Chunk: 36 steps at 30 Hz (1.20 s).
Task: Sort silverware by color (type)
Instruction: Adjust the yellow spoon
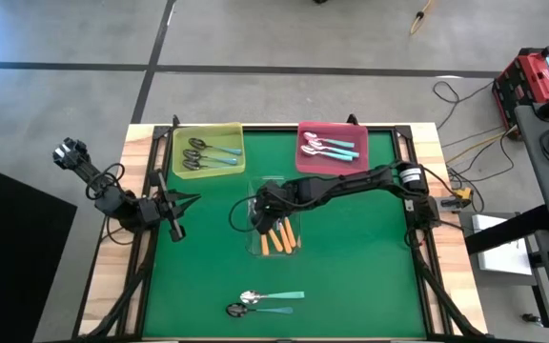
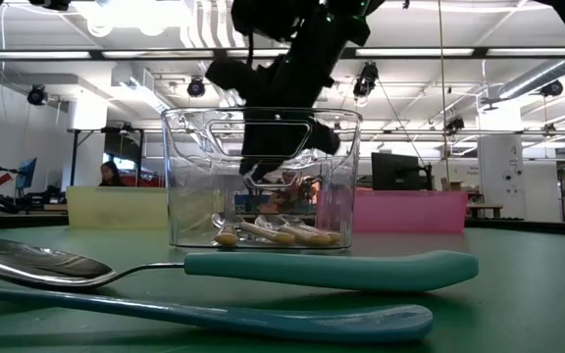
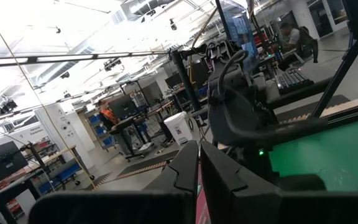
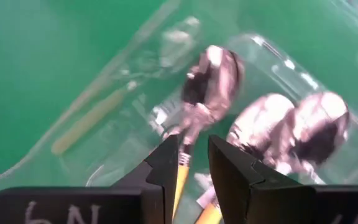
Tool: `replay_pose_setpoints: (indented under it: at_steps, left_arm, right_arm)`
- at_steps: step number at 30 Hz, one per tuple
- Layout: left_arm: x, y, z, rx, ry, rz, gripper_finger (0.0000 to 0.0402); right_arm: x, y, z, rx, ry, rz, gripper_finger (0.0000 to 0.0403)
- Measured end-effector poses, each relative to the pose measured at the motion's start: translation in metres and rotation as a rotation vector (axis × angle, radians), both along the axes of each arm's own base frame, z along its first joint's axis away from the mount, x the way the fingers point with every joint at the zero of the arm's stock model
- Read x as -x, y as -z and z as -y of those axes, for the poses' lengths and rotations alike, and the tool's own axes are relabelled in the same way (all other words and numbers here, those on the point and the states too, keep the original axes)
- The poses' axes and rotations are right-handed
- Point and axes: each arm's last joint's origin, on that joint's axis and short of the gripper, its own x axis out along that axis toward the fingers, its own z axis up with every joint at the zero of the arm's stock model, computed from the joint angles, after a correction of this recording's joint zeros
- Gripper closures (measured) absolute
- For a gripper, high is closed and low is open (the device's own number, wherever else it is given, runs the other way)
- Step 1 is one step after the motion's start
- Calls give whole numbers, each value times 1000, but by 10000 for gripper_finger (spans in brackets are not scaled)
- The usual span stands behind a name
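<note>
The left arm is waiting at the table's left edge; its gripper is fully closed and holding nothing. Just beyond it, a yellow tray at the far side is holding dark-bowled spoons with teal handles.

At mid-table, a clear tray is containing orange-handled spoons. The right gripper is reaching down into this tray. Its fingers are standing slightly apart, straddling the orange handle of one spoon, and the wrist view is not showing whether they are pressing on it. Two more shiny bowls are lying beside that spoon.

Near the front edge, two teal-handled spoons are lying side by side on the green mat.

To the right at the far side, a pink tray is holding silver-bowled spoons with teal handles.
</note>
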Motion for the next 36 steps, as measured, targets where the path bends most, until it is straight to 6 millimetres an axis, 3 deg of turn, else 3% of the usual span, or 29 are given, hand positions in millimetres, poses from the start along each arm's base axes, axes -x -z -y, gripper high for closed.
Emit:
replay_pose_setpoints:
  at_steps: [5,12,23,31,36]
  left_arm:
    - [0,0,0,-1,0,0,401]
    - [0,0,0,0,0,0,401]
    - [0,0,0,-4,-1,-1,401]
    - [0,0,0,-9,-10,-5,401]
    - [0,0,0,-9,-10,-5,401]
  right_arm:
    - [-6,-13,-10,104,-178,31,333]
    - [-8,-18,-9,291,-321,16,380]
    - [-21,15,-7,444,-426,-59,394]
    - [-29,44,-3,450,-444,-96,394]
    - [-30,45,-1,433,-428,-95,394]
